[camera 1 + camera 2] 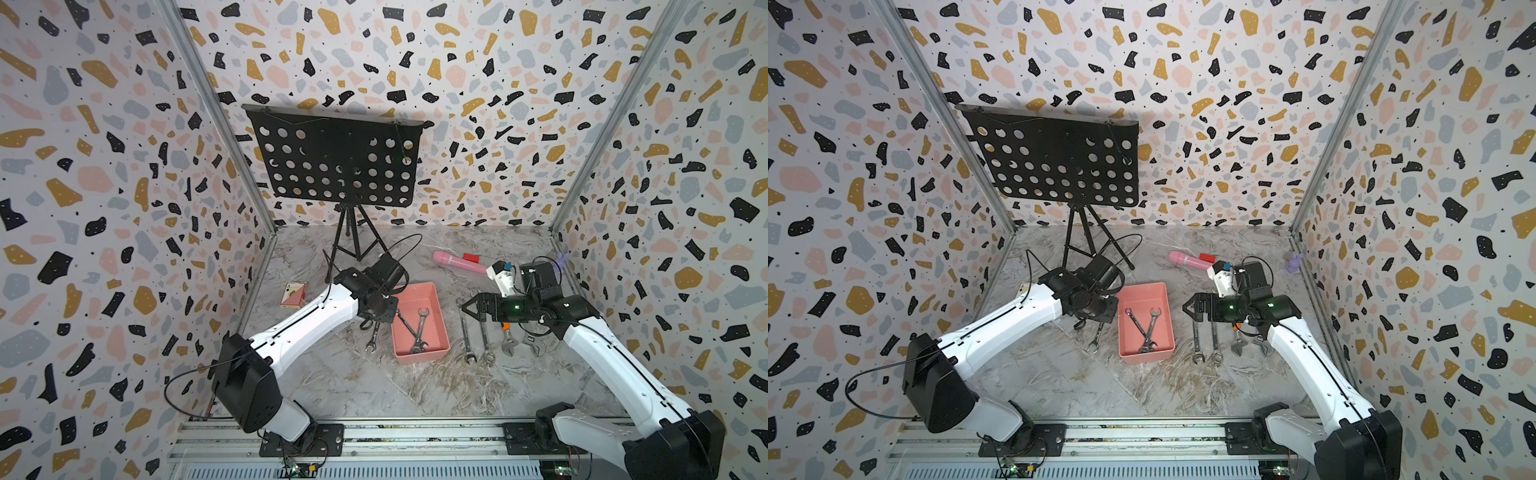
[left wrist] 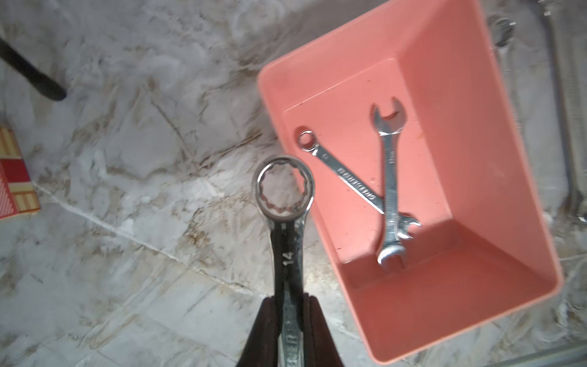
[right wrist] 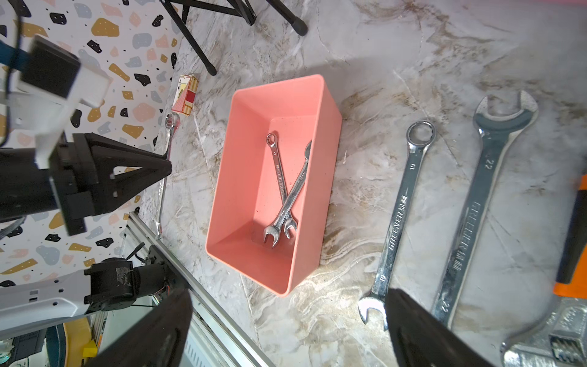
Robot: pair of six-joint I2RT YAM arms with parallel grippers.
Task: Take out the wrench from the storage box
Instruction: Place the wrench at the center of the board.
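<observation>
Held wrench (image 2: pixel 287 254) cropped at frame edge

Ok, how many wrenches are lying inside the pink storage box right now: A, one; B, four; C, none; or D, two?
D: a ring-ended wrench and an open-ended wrench lie crossed on the floor of the storage box, while a third wrench is clamped in the left hand outside it.
</observation>
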